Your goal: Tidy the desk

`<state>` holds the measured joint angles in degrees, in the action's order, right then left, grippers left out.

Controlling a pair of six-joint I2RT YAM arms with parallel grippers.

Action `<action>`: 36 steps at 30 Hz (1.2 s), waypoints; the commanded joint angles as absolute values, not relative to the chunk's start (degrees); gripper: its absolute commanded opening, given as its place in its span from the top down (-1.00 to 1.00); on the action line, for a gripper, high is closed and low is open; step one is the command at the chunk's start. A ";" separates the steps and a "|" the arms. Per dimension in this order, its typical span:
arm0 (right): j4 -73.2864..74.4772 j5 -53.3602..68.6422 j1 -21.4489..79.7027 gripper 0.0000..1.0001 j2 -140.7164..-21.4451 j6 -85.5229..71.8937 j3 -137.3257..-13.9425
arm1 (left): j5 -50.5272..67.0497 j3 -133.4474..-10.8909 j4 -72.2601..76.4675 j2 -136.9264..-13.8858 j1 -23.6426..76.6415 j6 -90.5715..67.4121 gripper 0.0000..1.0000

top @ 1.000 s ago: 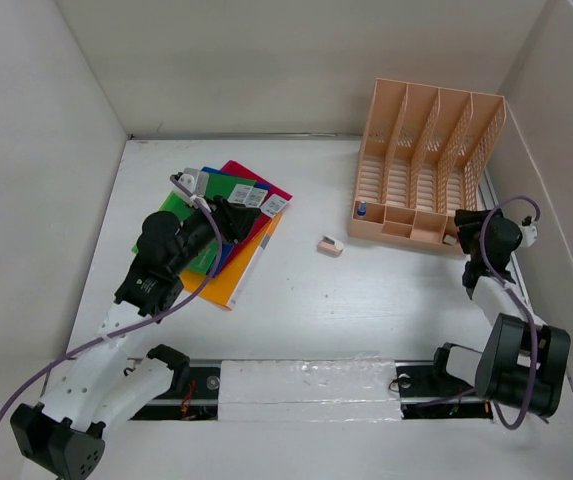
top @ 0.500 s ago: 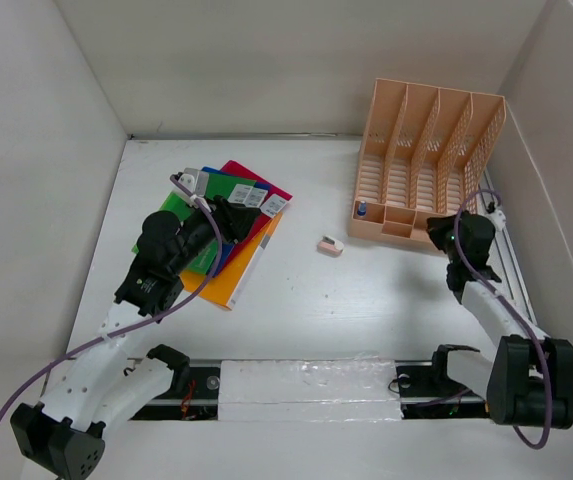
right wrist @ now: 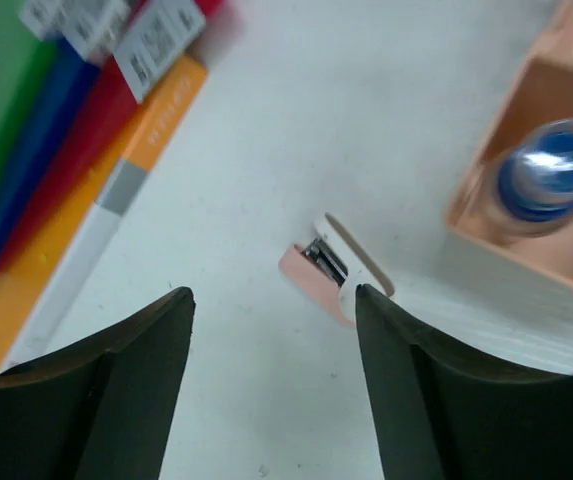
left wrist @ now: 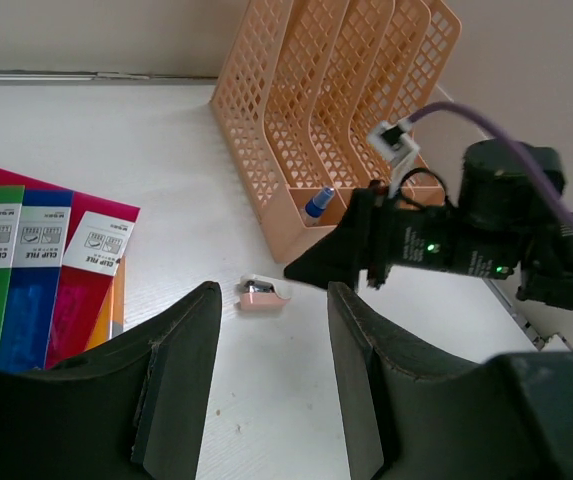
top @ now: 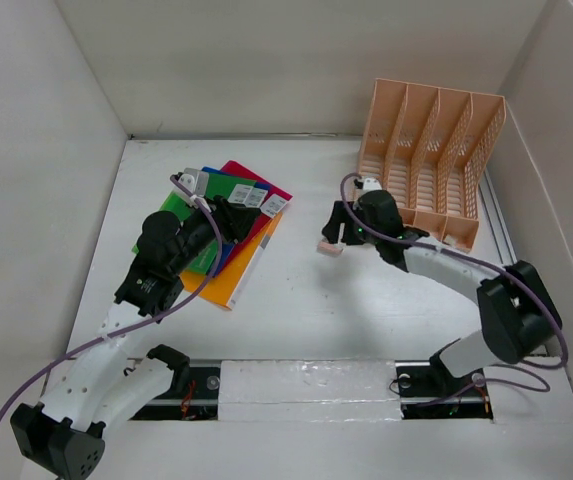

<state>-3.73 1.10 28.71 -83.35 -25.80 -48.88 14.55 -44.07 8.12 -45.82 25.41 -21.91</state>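
- The desk (top: 296,310) – a flat matte white tabletop – fills the floor of the cell. White panels wall it on three sides, and both arm bases sit at its near edge.
- Left gripper (left wrist: 269,300): I see its two dark fingers partly open with nothing between them. In the top view it hangs over the far part of the folder stack.
- Folder stack (left wrist: 26,280): fanned green, blue, red and orange covers lying on the left half of the desk. Three of them carry white labels reading "CLIP FILE".
- Right gripper (right wrist: 271,300): jaws well apart and gripping nothing. The arm reaches across to the middle of the desk, and the gripper hovers just beside and above the stapler.
- Stapler (right wrist: 334,268): small and pink with a white top, lying alone on the bare desk between the folder stack and the file rack. In the right wrist view it shows in the gap between the fingers; I cannot tell whether either finger touches it.
- File rack (top: 426,150): peach and slotted, standing upright at the far right corner of the desk.
- Blue-capped item (right wrist: 546,170): standing in a small front compartment of the rack – too blurred for me to name.
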 commanded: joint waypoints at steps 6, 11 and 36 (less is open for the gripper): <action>4.39 -1.93 30.85 -0.54 -92.80 -19.34 -56.68 | 14.50 -46.14 10.46 -44.82 25.40 -21.27 0.15; 5.01 -1.68 30.24 -0.60 -96.58 -19.25 -59.94 | 14.24 -46.06 10.55 -44.74 25.40 -21.18 0.15; 8.00 -11.69 38.41 -0.39 -103.10 -25.93 -60.82 | 14.68 -46.05 10.72 -44.47 25.40 -21.36 0.15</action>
<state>7.35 -5.82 38.15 -102.24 -23.05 -59.42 14.41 -44.07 8.12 -45.52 25.41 -21.89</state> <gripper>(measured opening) 0.701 0.425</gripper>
